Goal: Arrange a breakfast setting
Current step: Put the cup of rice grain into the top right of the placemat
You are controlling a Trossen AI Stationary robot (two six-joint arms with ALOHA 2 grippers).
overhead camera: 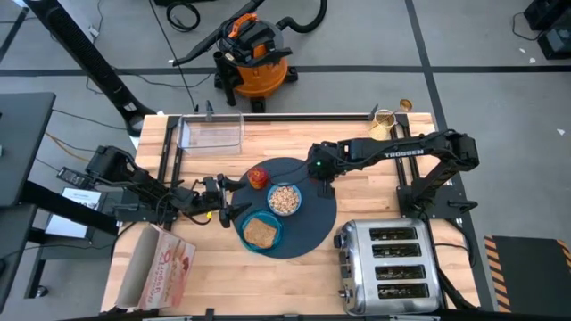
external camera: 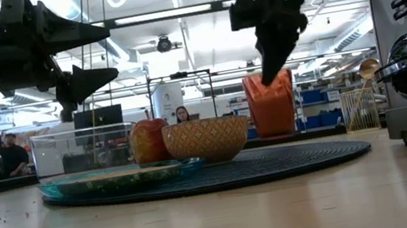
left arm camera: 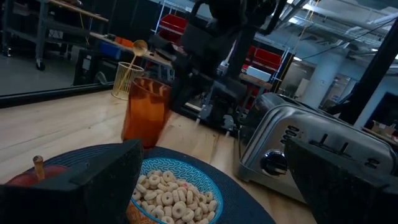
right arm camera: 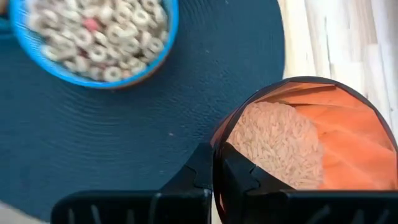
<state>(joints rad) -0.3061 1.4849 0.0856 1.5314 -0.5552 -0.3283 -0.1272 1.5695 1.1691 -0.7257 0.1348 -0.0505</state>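
The right gripper [overhead camera: 322, 175] hangs over the far right edge of the mat [overhead camera: 314, 223], its fingers pinched on the rim of the orange cup [right arm camera: 298, 146], one finger inside and one outside the wall; the cup is held upright in the air above the mat's border, half over bare wood in the right wrist view. The left gripper [overhead camera: 217, 189] hovers above the tabletop just left of the mat, its fingers spread with nothing between them. On the mat, the cereal bowl [overhead camera: 285, 199] sits mid-mat, the red fruit [overhead camera: 258, 177] just beside it on the far left, and the teal plate [overhead camera: 261, 233] with the toast slice [overhead camera: 260, 233] overhangs the near left edge. Open wood lies between the mat and the toaster [overhead camera: 388, 265] at the near right, and along the near edge past the pink cereal box [overhead camera: 161, 265]. The gold spoon [external camera: 367, 70] stands in a wire holder [overhead camera: 384, 121] at the far right corner. In the high view the arm hides the cup.
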